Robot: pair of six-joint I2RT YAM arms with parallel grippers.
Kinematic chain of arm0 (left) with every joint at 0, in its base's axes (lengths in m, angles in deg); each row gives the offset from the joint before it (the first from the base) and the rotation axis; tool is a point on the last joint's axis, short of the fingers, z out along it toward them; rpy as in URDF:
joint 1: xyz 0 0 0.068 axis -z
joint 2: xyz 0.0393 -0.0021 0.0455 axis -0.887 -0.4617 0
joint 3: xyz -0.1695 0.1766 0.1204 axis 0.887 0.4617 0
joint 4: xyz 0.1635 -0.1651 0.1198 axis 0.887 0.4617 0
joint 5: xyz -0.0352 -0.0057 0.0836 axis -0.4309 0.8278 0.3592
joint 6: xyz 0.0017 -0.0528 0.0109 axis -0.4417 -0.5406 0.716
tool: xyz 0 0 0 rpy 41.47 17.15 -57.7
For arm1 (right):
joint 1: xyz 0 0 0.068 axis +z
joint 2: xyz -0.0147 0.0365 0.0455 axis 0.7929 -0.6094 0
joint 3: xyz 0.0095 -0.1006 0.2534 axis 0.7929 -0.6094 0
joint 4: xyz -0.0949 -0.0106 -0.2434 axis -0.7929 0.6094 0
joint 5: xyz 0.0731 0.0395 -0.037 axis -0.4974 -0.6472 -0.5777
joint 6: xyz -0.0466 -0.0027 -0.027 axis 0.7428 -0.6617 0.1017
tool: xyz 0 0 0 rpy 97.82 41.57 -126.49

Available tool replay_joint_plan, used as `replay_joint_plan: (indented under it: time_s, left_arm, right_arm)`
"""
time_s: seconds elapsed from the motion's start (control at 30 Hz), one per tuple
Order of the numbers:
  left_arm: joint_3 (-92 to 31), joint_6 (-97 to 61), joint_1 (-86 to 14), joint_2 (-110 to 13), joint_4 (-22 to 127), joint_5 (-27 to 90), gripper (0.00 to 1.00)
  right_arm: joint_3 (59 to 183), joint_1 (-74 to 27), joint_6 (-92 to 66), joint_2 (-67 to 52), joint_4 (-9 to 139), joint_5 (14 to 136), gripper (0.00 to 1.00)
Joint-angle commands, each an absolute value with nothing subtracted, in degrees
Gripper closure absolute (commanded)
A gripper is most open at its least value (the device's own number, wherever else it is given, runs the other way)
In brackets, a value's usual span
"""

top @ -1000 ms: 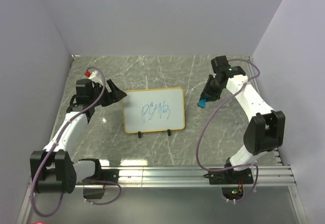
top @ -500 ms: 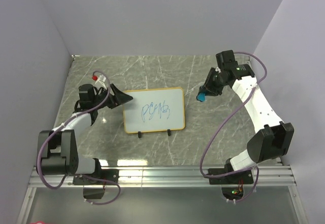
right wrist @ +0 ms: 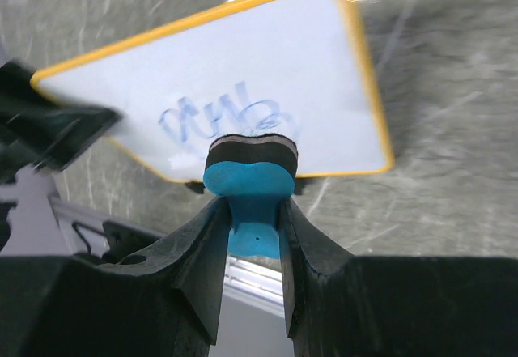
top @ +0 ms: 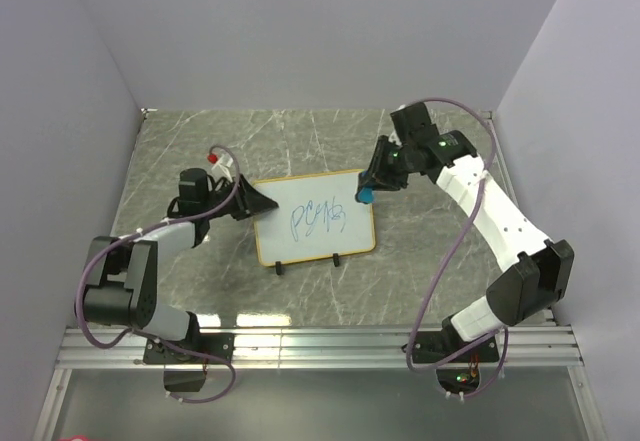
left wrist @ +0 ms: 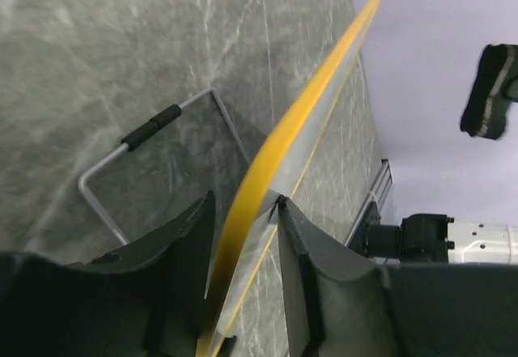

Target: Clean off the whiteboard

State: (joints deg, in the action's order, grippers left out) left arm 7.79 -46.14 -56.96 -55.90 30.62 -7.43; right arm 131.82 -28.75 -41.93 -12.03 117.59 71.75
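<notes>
While the blue scribble (top: 320, 219) sits unwiped at the middle of the whiteboard (top: 300, 246), the step in hand looks like the approach before a first stroke. Nearest, the board's two black feet (top: 282, 267) rest on the grey marbled surface (top: 300, 301). A wire stand (left wrist: 150, 126) shows behind the board. At the board's left edge the left tool (left wrist: 247, 211) has one finger on each face of the yellow-orange frame, pinching the whiteboard. Farther and to the right, the right tool (right wrist: 249, 211) clamps a blue eraser (right wrist: 249, 175), its dark felt aimed at the board's far right part. Whether the felt touches cannot be told. Next, the felt probably needs pressing flat onto the writing and sweeping leftward while the left tool braces the board.
</notes>
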Motion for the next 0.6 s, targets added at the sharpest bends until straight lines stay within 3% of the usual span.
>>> replay_joint_plan:
  time_s: [0.0, 0.13, 0.37, 0.57]
  left_arm:
    - [8.4, -46.1, -54.2, -58.0, 28.2, -7.1, 0.59]
    - [7.6, -45.0, -52.6, -60.0, 29.0, -6.4, 0.65]
    - [7.6, -44.7, -50.9, -62.0, 29.0, -5.0, 0.87]
    - [8.7, -43.9, -47.8, -61.0, 31.3, 0.4, 0.98]
  right_arm:
    - [136.0, -23.7, -42.5, -12.9, 114.5, 72.4, 1.00]
    - [136.2, -19.2, -43.0, -14.5, 112.0, 73.5, 1.00]
    - [138.4, -12.1, -43.0, -20.8, 110.4, 76.2, 1.00]
    - [139.7, -10.0, -43.0, -25.8, 107.8, 76.0, 1.00]
